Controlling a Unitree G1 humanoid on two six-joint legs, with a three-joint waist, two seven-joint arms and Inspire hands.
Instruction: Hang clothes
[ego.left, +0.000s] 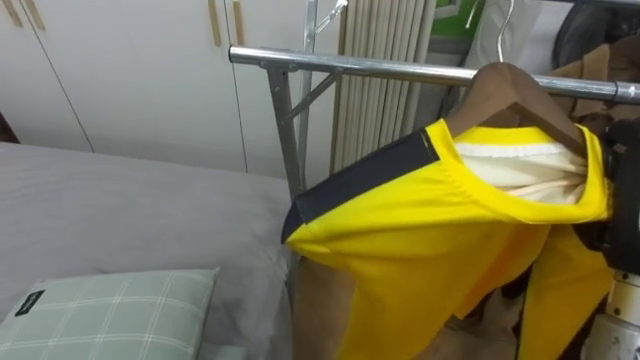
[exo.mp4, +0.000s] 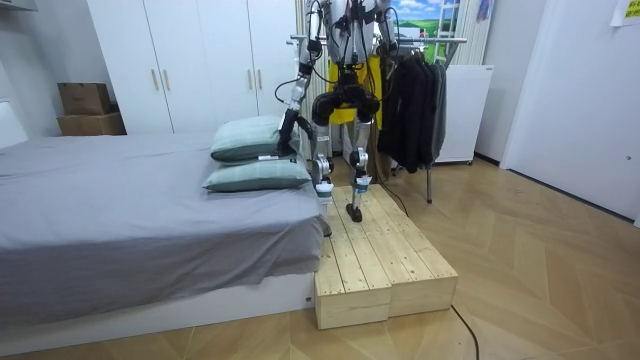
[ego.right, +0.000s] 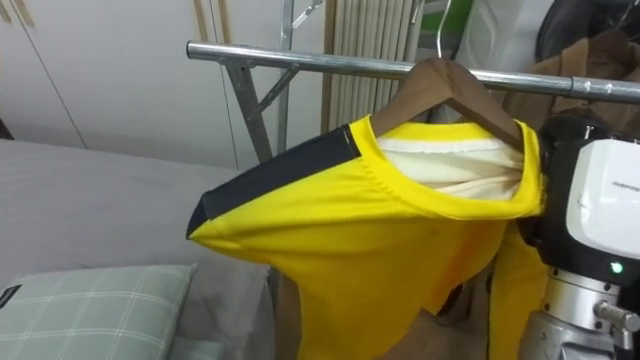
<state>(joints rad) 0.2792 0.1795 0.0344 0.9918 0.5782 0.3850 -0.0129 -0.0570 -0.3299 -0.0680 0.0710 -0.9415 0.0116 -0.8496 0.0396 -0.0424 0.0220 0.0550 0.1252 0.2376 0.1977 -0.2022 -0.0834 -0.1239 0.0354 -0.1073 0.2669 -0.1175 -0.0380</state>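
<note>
Bright, even room light, soft shadows, and a pale sheen along the metal rail (ego.left: 380, 68).

yellow shirt (ego.left: 430, 230) cut off below, hanger (ego.left: 505, 90) hook above; right robot hand (ego.left: 625, 200), fingers hidden

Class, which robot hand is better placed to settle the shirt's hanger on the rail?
Probably right. The right hand is raised at the yellow shirt beside hanger and rail; the left hand hangs low by the pillows.
</note>
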